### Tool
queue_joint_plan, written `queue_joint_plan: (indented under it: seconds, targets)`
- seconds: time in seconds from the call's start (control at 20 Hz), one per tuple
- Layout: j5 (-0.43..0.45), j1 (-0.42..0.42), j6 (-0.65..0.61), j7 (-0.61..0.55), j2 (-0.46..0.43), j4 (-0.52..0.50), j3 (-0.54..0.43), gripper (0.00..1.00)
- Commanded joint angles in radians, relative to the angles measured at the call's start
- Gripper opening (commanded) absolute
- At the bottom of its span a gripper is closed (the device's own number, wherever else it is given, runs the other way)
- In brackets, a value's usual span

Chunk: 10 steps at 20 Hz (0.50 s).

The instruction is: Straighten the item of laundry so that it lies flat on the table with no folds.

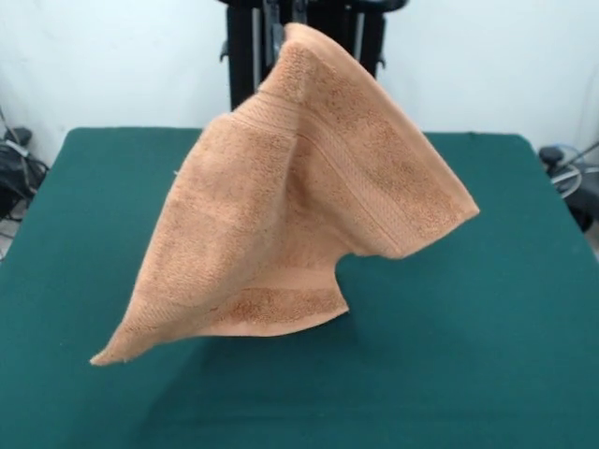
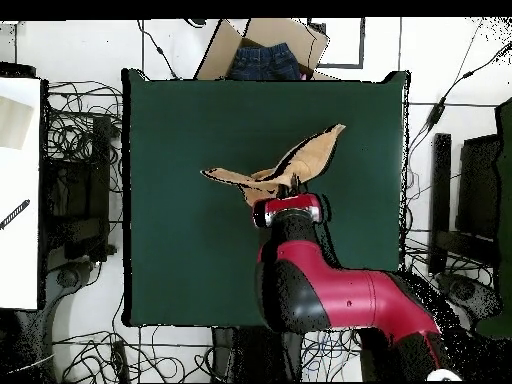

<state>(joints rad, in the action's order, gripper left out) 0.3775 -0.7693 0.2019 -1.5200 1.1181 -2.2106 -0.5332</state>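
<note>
The tan-orange towel (image 1: 281,215) hangs in the air over the middle of the dark green table (image 1: 487,355), lifted by one top corner and draped in folds, with its woven border bands showing. Its lowest corner (image 1: 101,356) points to the front left, close to the table; I cannot tell whether it touches. In the overhead view the towel (image 2: 300,163) spreads in crumpled wings just beyond the arm's wrist. The gripper (image 2: 289,200) is shut on the towel's top corner. The towel hides it in the front view and the wrist mostly covers it from above.
The red and black arm (image 2: 330,295) reaches in from the table's (image 2: 180,260) robot side. An open cardboard box with blue jeans (image 2: 264,58) stands past the far edge. Cables lie on the floor around the table, and a white surface (image 2: 20,190) stands at the left.
</note>
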Motion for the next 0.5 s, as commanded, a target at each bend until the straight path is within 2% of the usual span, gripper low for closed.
queue_joint_plan:
  seconds: [0.05, 0.5]
  targets:
    - [0.094, -0.003, 0.053, -0.155, -0.109, -0.092, 0.058, 0.00]
    - [0.128, -0.136, -0.085, -0.116, -0.134, -0.110, -0.088, 0.00]
